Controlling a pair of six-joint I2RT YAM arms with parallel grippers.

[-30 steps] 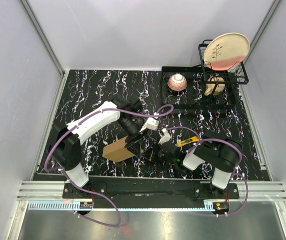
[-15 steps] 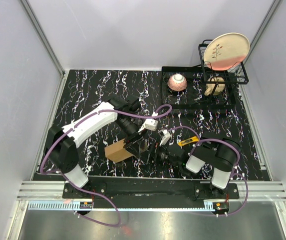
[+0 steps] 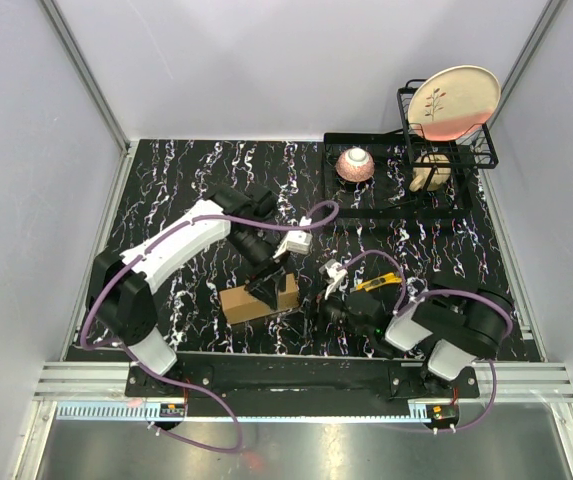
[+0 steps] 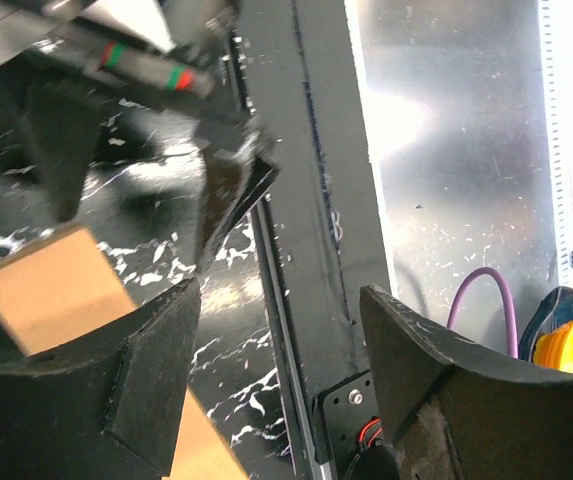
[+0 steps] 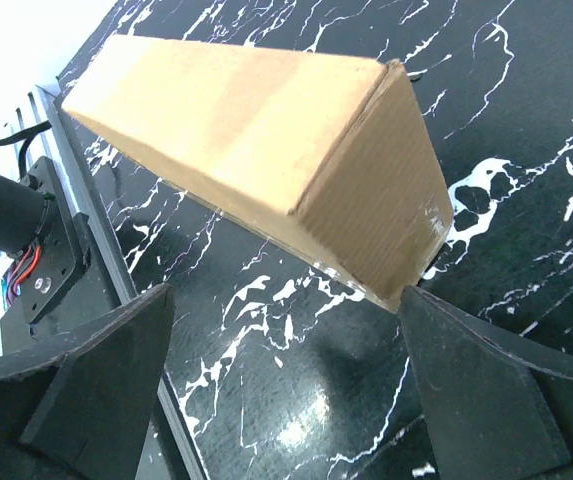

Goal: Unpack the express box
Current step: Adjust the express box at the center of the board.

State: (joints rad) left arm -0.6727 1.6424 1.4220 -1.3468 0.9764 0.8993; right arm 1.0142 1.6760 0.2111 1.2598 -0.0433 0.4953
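Note:
The express box (image 3: 259,298), plain brown cardboard, lies on the black marbled table near the front edge, lid down. My left gripper (image 3: 271,283) hangs over its right half, open; in the left wrist view the box (image 4: 51,290) shows behind the left finger (image 4: 116,390), and mostly table and rail fill the gap at the gripper (image 4: 278,300). My right gripper (image 3: 328,303) sits just right of the box, low and open. In the right wrist view the box's end face (image 5: 376,200) is straight ahead of the gripper (image 5: 286,300), near its right fingertip (image 5: 416,310).
A yellow utility knife (image 3: 371,285) lies by the right arm. At the back right stand a black wire rack (image 3: 446,150) with a plate (image 3: 454,100) and a black tray frame holding a pink bowl (image 3: 355,164). The table's front rail (image 3: 296,375) runs close in front of the box.
The box has gone from tilted to lying flat and sits a little further right. The right gripper has opened wide and its arm has swung lower right. The left gripper has shifted onto the box.

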